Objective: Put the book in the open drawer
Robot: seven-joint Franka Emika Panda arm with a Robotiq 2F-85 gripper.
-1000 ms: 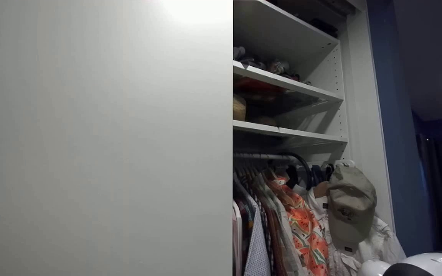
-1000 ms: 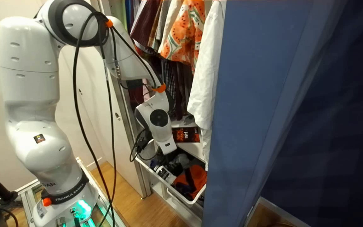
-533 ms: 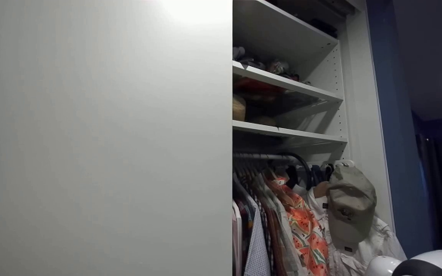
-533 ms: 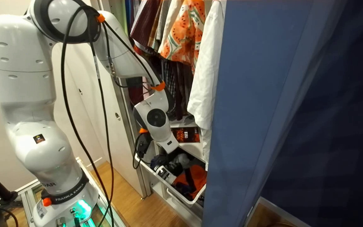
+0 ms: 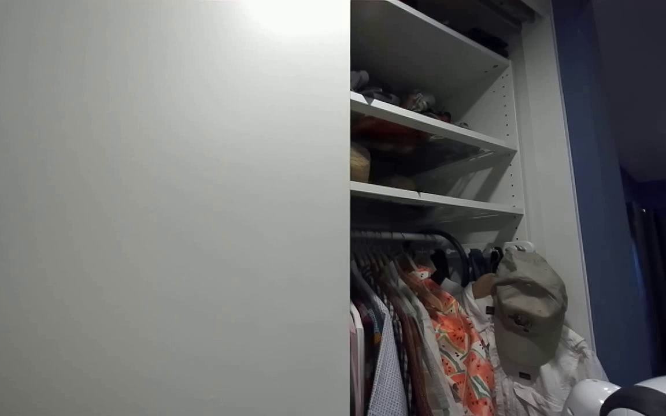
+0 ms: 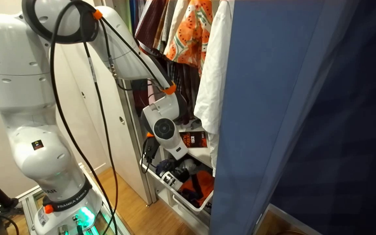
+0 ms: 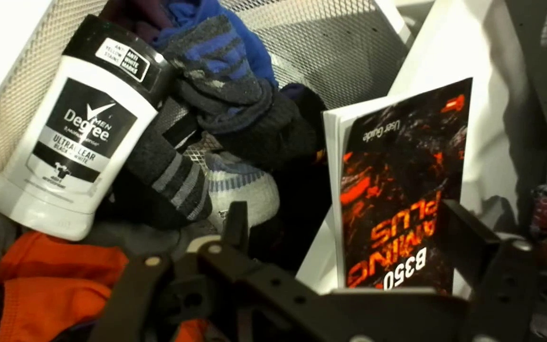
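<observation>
Book reads "User Guide" only in wrist view.

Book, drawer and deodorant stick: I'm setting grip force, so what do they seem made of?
Book: likely paper, judging by the pale page edges; the cover looks smooth, its gloss unclear. Drawer: probably coated metal, from its fine open mesh and smooth white rim. Deodorant stick: likely hard, smooth plastic, given the moulded shape and the highlight at its dark end.

At upper left in the wrist view, a deodorant stick reads "MEN", "Degree", "ANTI WHITE MARKS"; at right, the book, upside down, "User Guide", "PLUS", "B350"; lower left in an exterior view, the arm's base band, "FRANKA EMIKA".
</observation>
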